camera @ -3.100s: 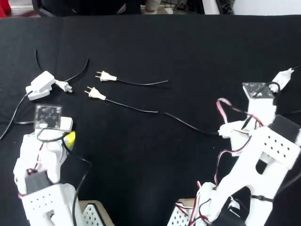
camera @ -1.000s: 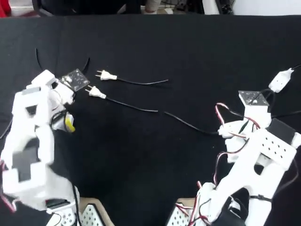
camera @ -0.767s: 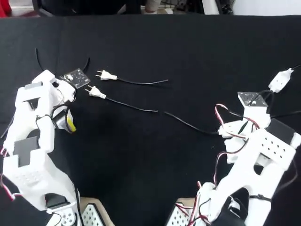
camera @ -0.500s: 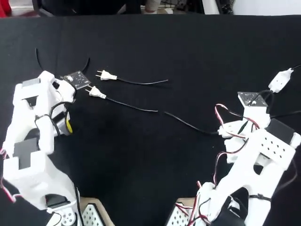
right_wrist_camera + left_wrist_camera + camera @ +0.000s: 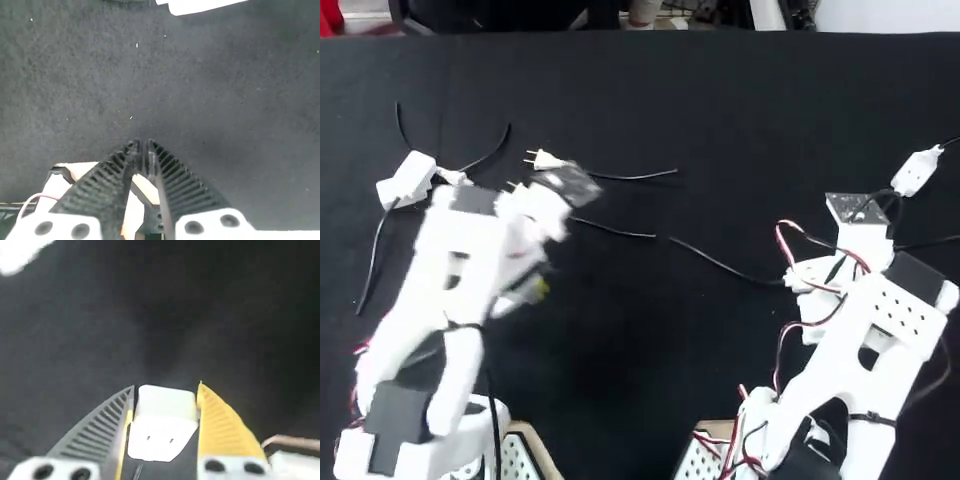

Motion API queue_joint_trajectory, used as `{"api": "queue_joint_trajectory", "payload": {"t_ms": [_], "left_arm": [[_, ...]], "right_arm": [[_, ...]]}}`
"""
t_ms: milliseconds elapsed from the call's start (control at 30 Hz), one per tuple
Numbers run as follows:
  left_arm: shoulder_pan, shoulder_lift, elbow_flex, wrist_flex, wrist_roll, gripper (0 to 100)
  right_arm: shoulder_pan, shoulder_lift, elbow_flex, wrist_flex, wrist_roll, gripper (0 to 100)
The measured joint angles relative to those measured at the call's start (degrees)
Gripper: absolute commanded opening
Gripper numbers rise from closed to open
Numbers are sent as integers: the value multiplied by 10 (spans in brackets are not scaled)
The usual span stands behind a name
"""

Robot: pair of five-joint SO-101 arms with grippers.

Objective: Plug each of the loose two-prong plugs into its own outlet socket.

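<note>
Starting wide: black bench (image 5: 720, 90), dark from edge to edge.

Over to the left arm (image 5: 460, 290): stretched diagonally across the bench's left half, blurred, wrist end up near the loose plugs.

Then the right arm (image 5: 870, 330): folded low at the right side, wrist pointing toward the far right corner.

Down to the left gripper (image 5: 166, 386), seen from its own wrist: jaws, one grey and one yellow, clamped on a white block (image 5: 161, 425) that fills the gap between them, dark bench beyond.

And the right gripper (image 5: 142, 144): black jaws drawn fully together, no gap, nothing in it.

On to the outlets: far-left socket (image 5: 408, 180), white, just beyond the left arm; right-edge socket (image 5: 917, 170), near the right wrist but apart from it.

Smaller now: one two-prong plug (image 5: 544, 159) loose on the bench just beside the left wrist, prongs pointing left, thin black cord (image 5: 630, 177) trailing right.

Finally that white block: two small dark marks on its face; plug or socket, cannot tell.
</note>
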Motion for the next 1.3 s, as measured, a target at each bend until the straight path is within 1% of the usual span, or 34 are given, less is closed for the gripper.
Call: {"api": "queue_joint_trajectory", "payload": {"t_ms": [67, 133, 200, 267, 367, 400, 467, 633, 667, 767, 833, 933, 1000, 1133, 1200, 1300], "left_arm": [[40, -2, 50, -68, 37, 88], [81, -7, 94, -132, 58, 88], [120, -7, 102, -159, 69, 95], [144, -8, 99, -168, 84, 153], [147, -8, 79, -165, 126, 292], [145, -8, 65, -154, 143, 316], [146, -8, 35, -129, 170, 316], [122, -8, -33, -56, 180, 312], [113, -9, -44, -40, 175, 309], [69, -53, -79, 22, 123, 304], [35, -105, -81, 40, 123, 304], [4, -199, -45, 47, 89, 304], [-5, -261, 11, 31, 66, 304], [-34, -326, 156, -57, 27, 300], [-22, -345, 210, -71, 3, 300], [31, -373, 248, -82, -12, 300]], "right_arm": [[-9, 0, 0, -2, 0, 16], [-24, 0, 0, -2, 0, 16], [-40, 0, 0, -2, 0, 16], [-62, 0, 0, -1, 0, 16], [-105, 0, 0, 25, 0, 16], [-122, 0, -2, 32, 0, 16], [-152, 0, -2, 33, 1, 16], [-201, 0, -6, 36, 1, 16], [-213, 0, -6, 36, 1, 16], [-269, 0, -5, 33, -11, 16], [-315, 0, 9, 2, -54, 15], [-334, 0, 31, -58, -109, 15], [-338, 0, 37, -86, -132, 15], [-339, 0, 47, -118, -173, 15], [-339, 0, 47, -124, -185, 15], [-320, 0, 47, -124, -186, 15]]}}
